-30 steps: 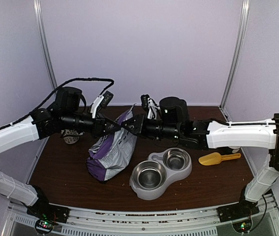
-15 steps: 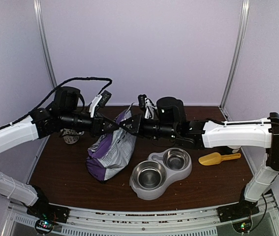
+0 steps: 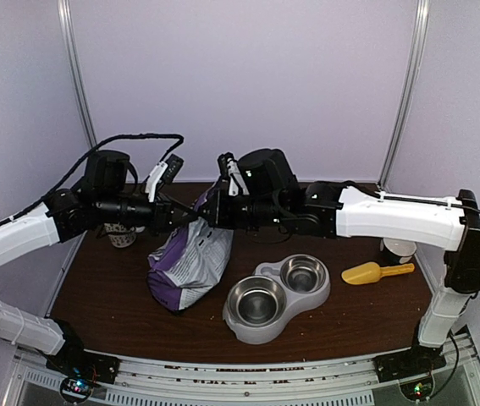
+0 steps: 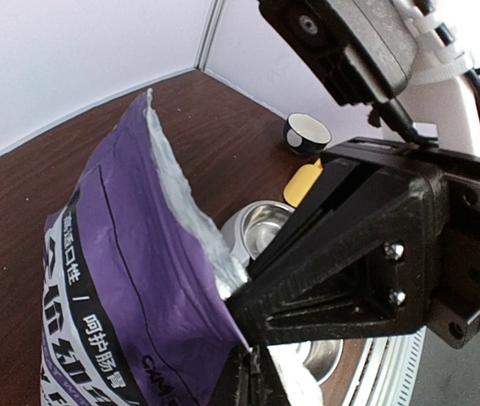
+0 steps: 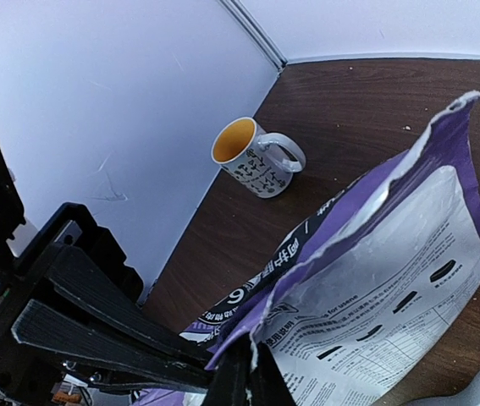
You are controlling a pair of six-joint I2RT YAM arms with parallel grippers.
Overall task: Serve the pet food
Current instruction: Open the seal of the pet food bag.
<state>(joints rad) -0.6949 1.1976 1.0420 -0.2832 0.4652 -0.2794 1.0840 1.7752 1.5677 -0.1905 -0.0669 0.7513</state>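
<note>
Left gripper [image 4: 252, 372] and right gripper [image 5: 248, 374] faced tip to tip, fingers of each pinched tight on torn top edge of purple bag [image 3: 190, 262]. Bag held upright on table [image 3: 104, 288], left of double steel bowl [image 3: 275, 296]. Bag interior hidden; pet food not discernible. Yellow scoop [image 3: 375, 272] laid right of bowl.

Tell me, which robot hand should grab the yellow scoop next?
Probably the right hand. The yellow scoop lies on the robot's right, near that arm. The left hand would have to cross the purple food bag and double bowl. Both hands pinch the bag's top, so it must let go first.
</note>
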